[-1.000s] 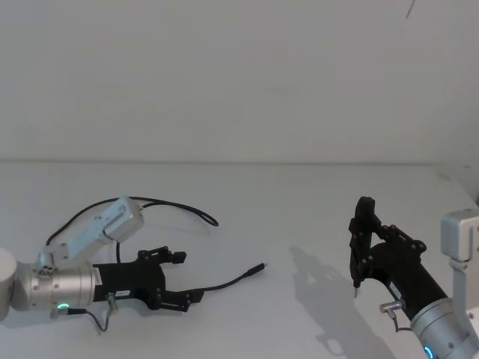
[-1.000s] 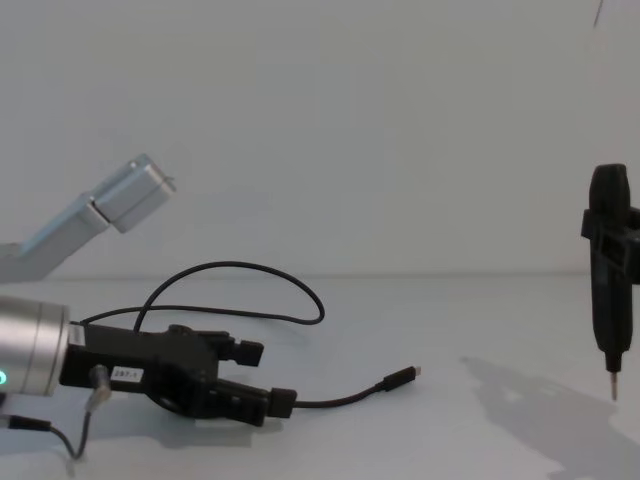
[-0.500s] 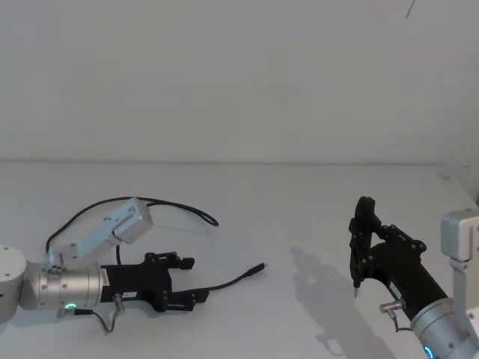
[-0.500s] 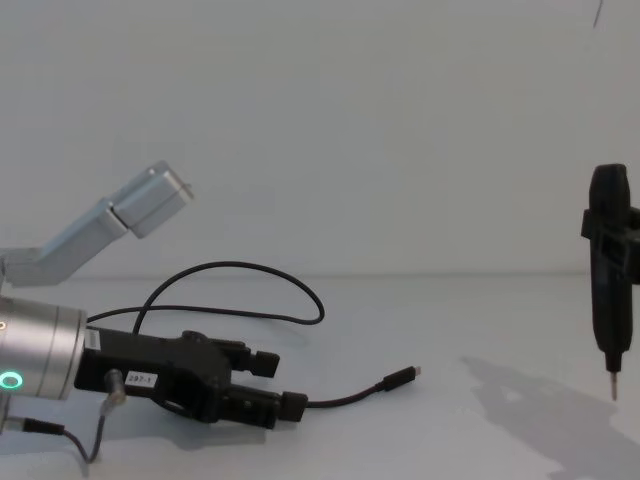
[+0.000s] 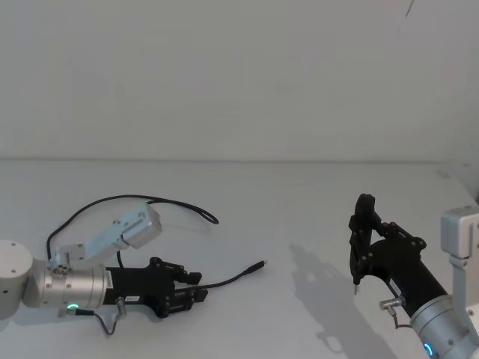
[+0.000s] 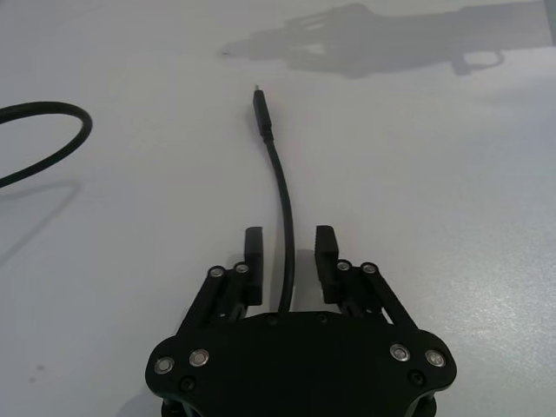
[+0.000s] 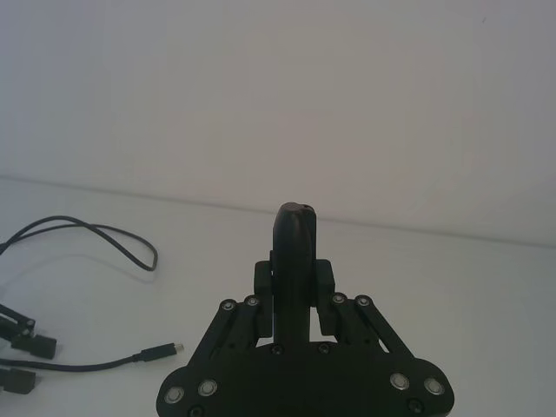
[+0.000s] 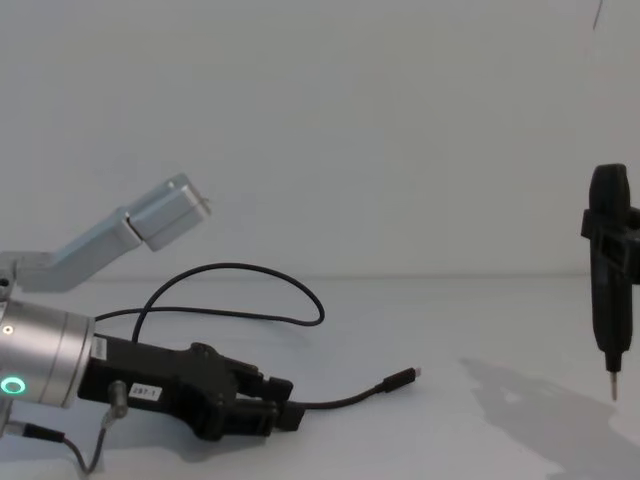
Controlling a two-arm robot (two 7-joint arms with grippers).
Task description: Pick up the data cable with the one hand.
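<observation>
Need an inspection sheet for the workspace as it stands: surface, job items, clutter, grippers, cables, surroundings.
Surface: white table, with the right arm's shadow on it.
Job's things: data cable lies flat, one loop curling back beside the left arm; its plug is free and points toward the right arm.
Clutter: nothing seen.
Grippers: left gripper low over the table, fingers open, straddling the cable with a gap on each side. Right gripper raised on the right, shut on a black pointed tool, metal tip down.
Cables: short grey wire hangs at the left wrist.
Surroundings: plain white wall.
</observation>
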